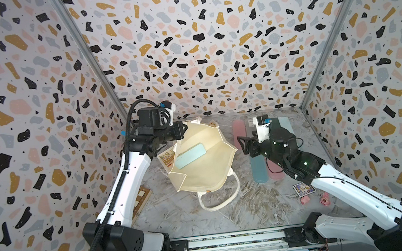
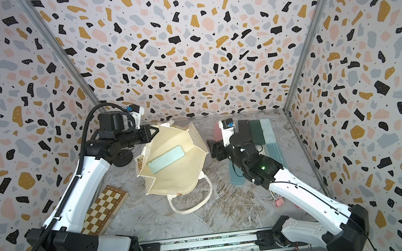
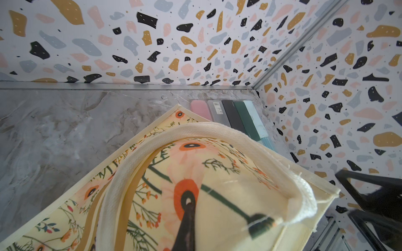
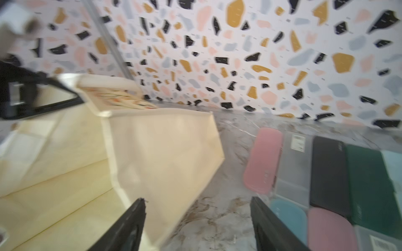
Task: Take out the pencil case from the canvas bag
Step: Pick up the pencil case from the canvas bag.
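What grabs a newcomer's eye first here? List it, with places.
The cream canvas bag gapes at mid-table, with a pale teal pencil case lying inside. The left pincer is shut on the bag's far rim and holds it open, while the right pincer stands open just beside the bag. On the right side of the marble table, coloured cases lie in rows.

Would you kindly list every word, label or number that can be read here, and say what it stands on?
Nothing can be read well enough to quote.
Tan band on the bag: lettering, too small to read.
White label on the grey case: barcode and print, blurred.
Card on the table: print too small to read.
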Controlling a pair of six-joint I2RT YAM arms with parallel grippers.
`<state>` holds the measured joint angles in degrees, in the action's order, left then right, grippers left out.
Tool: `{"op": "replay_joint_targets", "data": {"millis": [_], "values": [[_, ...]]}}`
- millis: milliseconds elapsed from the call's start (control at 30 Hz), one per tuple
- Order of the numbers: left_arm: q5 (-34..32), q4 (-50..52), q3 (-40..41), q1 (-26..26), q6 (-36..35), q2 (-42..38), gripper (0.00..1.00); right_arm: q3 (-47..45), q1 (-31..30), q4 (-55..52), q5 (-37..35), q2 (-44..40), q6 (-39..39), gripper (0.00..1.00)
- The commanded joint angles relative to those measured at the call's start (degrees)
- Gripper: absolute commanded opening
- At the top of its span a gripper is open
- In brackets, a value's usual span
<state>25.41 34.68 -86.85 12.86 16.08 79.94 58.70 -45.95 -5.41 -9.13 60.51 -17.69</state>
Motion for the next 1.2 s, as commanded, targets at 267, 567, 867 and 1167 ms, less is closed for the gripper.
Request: {"op": "replay_joint_targets", "data": {"millis": [267, 567, 867, 1167], "values": [[-1.2, -0.3, 0.1, 6.4, -3.0, -0.6, 0.00, -4.9, -13.4, 3.1, 6.6, 6.7, 7.5, 0.60], [-0.8, -0.2, 2.6, 6.5, -2.6, -3.9, 0.00, -3.3, -13.4, 4.2, 3.4, 24.4, 5.7, 0.59], [1.6, -3.5, 7.3, 7.0, 0.4, -7.8, 0.00, 10.4, -6.8, 4.2, 4.1, 41.9, -9.5, 0.68], [-0.2, -4.0, 8.9, 9.5, 0.4, -8.4, 0.00, 24.7, -6.0, -1.0, 4.0, 53.2, -29.6, 0.70]]}}
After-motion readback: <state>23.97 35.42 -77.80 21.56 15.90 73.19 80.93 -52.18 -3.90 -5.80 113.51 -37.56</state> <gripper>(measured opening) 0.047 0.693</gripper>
